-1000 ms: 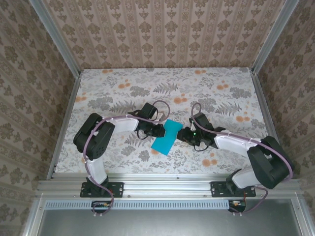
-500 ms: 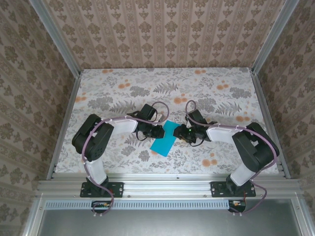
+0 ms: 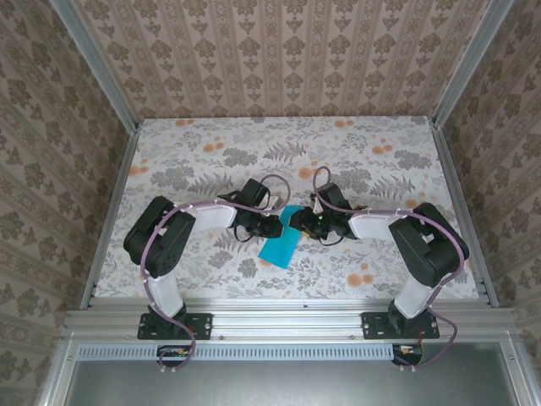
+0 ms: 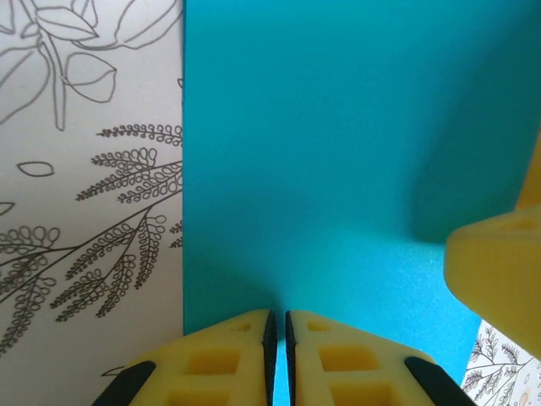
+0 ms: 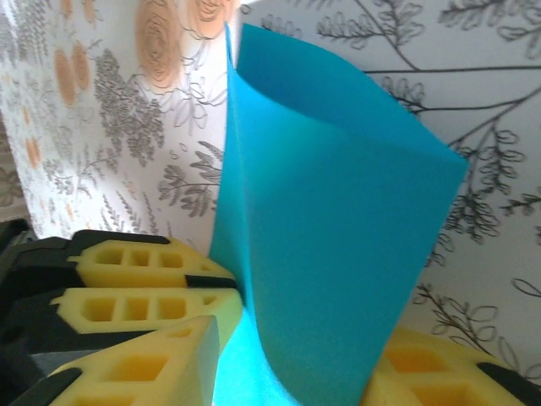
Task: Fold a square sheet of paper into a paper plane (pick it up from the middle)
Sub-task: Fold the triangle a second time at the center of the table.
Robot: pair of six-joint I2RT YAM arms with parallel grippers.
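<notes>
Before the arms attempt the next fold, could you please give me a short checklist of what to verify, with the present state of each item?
1. Left pincer shut on the edge of the square sheet of paper: ok.
2. Right pincer closed on the paper: not ok; its jaws stand apart around the raised flap.
3. Flap pressed flat and creased: not ok; it stands curved.
4. Edges lined up for the fold: cannot tell.
5. Pincers not touching each other: cannot tell; they sit very close.

One teal square sheet of paper [image 3: 280,246]. Two yellow-fingered tools: left tool [image 4: 278,323], right tool [image 5: 300,340]. One flower-patterned desk [image 3: 211,152].
</notes>
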